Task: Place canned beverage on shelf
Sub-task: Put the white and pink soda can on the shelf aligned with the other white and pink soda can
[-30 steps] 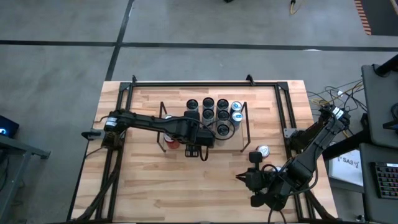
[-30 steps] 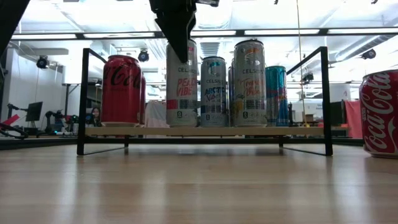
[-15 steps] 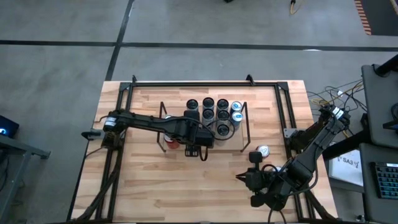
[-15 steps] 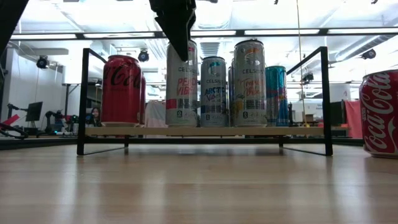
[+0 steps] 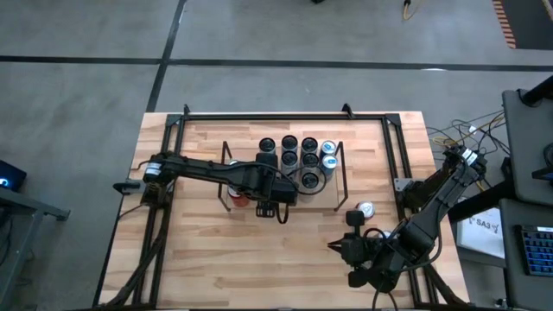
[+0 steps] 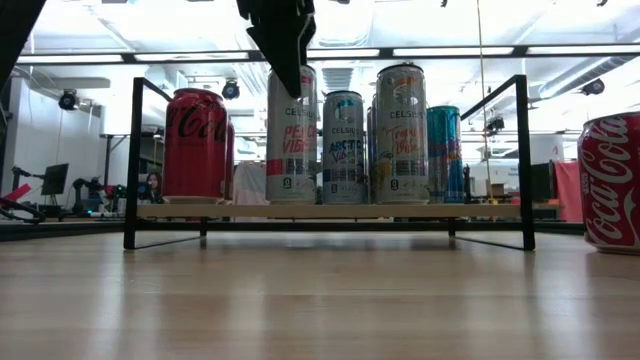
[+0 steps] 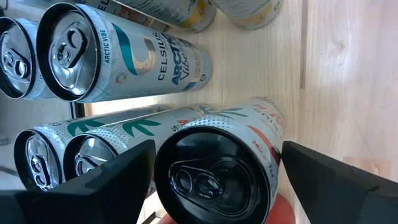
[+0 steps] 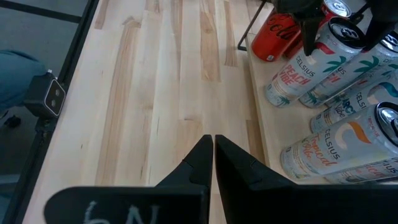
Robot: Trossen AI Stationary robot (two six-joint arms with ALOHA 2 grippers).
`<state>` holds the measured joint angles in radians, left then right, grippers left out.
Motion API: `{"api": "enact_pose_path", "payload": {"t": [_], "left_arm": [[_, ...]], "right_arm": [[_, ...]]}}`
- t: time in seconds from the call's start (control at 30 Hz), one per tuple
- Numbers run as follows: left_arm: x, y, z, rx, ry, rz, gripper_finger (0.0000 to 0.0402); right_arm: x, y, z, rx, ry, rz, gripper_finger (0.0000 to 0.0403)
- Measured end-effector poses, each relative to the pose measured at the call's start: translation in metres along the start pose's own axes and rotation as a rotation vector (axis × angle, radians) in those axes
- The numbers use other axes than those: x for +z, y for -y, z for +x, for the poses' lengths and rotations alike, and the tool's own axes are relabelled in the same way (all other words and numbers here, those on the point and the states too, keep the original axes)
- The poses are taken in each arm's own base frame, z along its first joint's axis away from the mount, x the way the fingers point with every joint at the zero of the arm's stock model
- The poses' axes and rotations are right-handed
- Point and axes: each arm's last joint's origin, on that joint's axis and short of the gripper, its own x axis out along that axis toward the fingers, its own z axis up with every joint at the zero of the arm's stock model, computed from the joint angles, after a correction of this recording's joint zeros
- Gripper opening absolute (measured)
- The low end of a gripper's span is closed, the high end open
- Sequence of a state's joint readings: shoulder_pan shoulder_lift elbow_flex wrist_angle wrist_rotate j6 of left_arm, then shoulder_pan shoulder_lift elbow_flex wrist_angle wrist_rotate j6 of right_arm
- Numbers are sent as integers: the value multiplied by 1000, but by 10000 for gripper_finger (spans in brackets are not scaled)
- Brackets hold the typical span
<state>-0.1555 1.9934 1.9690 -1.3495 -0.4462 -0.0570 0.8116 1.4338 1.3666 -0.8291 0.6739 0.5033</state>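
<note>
A light wood bench (image 5: 216, 250) stands on a grey concrete floor (image 5: 78, 86) crossed by dark seam lines (image 5: 168, 34). Beyond the left end effector (image 6: 283, 60), the low view shows a bright hall with long ceiling lights (image 6: 460, 50), a round lamp (image 6: 67, 100) and a dark monitor (image 6: 52, 178) off to one side.

Low view: left gripper (image 6: 281, 45) cut off by the top edge, only its dark tip visible before the tall can (image 6: 292, 135). Red can (image 6: 611, 182) at right cropped by the frame edge. Rear shelf (image 6: 330, 211) cans mostly hidden behind the front row. High view: left arm (image 5: 216, 173) covers part of the shelf's front cans; labels too small to read. Left wrist view: near can (image 7: 217, 174) cut off at the bottom edge.
</note>
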Motion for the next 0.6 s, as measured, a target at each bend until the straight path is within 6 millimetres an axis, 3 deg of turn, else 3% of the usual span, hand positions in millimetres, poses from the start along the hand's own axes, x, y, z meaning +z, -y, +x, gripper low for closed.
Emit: {"api": "enact_pose_path", "payload": {"t": [0.6], "left_arm": [[1,0,0,-2,5,-41,332]], "right_arm": [[0,0,0,-1,0,-6,9]]}}
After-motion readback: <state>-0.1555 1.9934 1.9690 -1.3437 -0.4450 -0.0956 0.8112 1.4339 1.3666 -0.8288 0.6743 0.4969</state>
